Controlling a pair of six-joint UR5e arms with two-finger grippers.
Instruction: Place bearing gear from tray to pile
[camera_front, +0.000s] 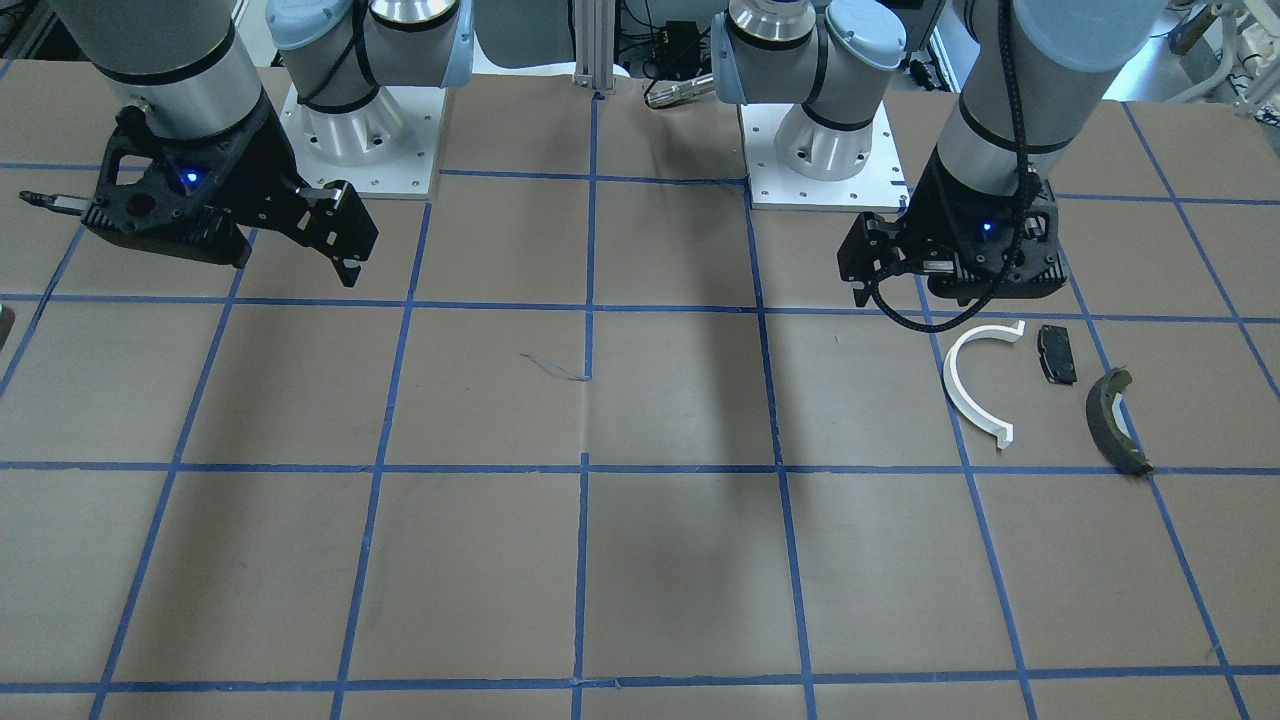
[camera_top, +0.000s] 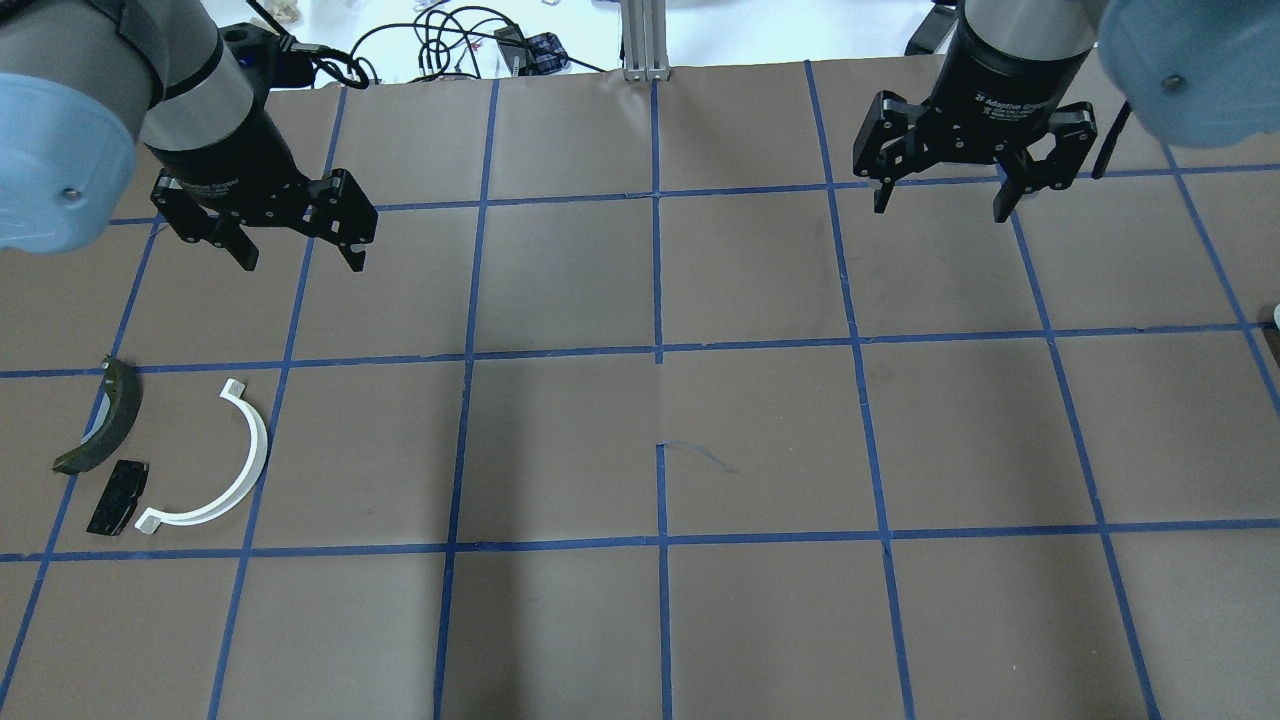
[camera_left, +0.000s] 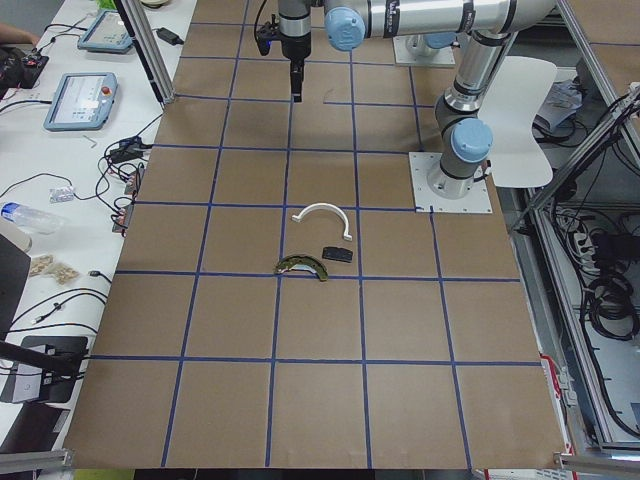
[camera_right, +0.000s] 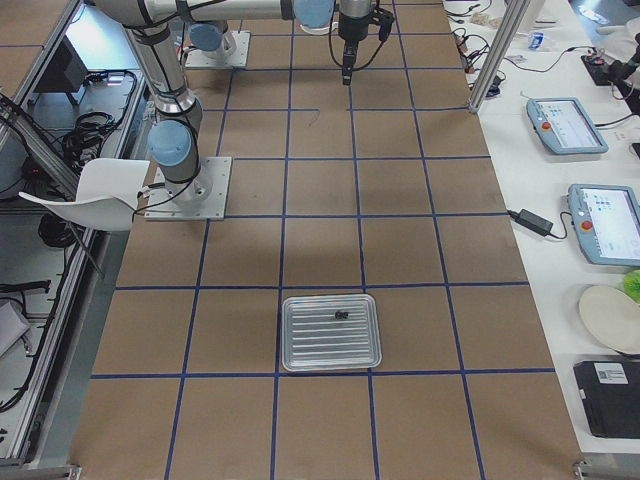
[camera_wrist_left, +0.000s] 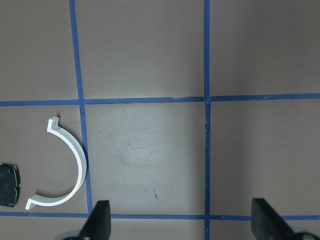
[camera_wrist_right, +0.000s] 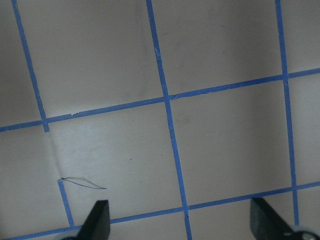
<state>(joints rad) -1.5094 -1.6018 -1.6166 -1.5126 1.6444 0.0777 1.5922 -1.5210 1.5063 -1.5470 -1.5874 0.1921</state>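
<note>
The metal tray (camera_right: 330, 350) shows whole only in the exterior right view, near that end of the table, with a small dark bearing gear (camera_right: 341, 315) in it. The pile lies on the robot's left side: a white half-ring arc (camera_top: 215, 465), a flat black pad (camera_top: 117, 497) and a dark olive curved shoe (camera_top: 105, 417). My left gripper (camera_top: 300, 255) is open and empty, raised just beyond the pile; its wrist view shows the arc (camera_wrist_left: 67, 170) below. My right gripper (camera_top: 940, 208) is open and empty over bare table, far from the tray.
Brown table paper carries a blue tape grid (camera_top: 658, 350). The two arm bases (camera_front: 360, 130) stand at the robot's edge. Tablets (camera_right: 565, 125) and cables lie on the white bench beside the table.
</note>
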